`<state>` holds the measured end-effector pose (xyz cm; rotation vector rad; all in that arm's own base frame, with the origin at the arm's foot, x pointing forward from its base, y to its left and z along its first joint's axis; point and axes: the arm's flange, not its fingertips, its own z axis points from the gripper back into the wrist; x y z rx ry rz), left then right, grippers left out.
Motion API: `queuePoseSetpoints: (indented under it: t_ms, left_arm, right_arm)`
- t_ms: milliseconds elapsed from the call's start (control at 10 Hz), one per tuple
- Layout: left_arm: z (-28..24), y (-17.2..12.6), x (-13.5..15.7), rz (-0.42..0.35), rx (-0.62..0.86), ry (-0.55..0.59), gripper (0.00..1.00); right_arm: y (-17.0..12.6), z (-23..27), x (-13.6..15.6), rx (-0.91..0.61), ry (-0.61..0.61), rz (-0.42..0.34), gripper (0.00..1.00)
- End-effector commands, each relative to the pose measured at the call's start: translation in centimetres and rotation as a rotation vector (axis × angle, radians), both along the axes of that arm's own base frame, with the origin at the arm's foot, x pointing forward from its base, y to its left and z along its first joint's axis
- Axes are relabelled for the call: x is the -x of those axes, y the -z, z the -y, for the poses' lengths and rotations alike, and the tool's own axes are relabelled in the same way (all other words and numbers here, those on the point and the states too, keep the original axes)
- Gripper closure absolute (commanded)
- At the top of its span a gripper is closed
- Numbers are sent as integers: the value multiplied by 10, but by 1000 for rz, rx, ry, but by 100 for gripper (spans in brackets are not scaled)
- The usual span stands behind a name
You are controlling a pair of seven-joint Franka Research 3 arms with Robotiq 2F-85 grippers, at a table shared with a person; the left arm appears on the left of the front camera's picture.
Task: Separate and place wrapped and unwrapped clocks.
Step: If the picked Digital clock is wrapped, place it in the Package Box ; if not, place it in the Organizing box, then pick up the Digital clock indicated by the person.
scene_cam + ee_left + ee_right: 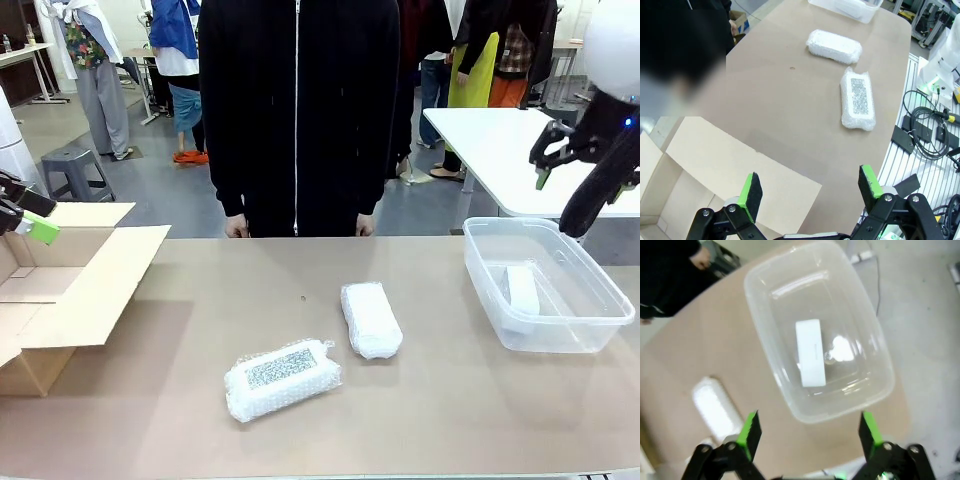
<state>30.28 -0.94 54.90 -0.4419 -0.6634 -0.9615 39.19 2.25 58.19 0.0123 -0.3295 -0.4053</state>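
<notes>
Right gripper (807,427) raised over clear tub (870,340) at right, wide open, empty. White block (810,352) inside tub. Left gripper (807,192) above cardboard box (740,160) at left, wide open, empty. Speckled bundle (282,378) and plain bundle (371,318) mid-table.

speckled bubble-wrap bundle (282,378), plain bundle (371,319) (flat) on table (200,330); white block (521,290) in tub (556,338).

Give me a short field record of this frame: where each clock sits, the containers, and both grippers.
unwrapped clock: lying in clear bin
speckled-panel bundle: on table, centre
plain bundle: on table, apart from it
cardboard box: open, robot's left
left gripper: open, empty, above box
right gripper: open, empty, above bin
</notes>
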Motion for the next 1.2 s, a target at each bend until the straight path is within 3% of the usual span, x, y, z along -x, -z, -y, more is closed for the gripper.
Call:
queuePoseSetpoints:
  t_ms: [0, 300, 400, 1100]
  left_arm:
    - [-1, 1, -2, 6, 12, 18, 0]
    - [-1, 1, -2, 6, 12, 18, 0]
    - [-1, 1, -2, 6, 12, 18, 0]
    - [-1, 1, -2, 6, 12, 18, 0]
  right_arm:
    - [-12, -4, 10, 31, -25, 68, 0]
    - [-25, -19, 25, 62, -86, 117, 0]
    - [-30, -14, 21, 32, -44, 80, 0]
    - [-30, -14, 21, 32, -44, 80, 0]
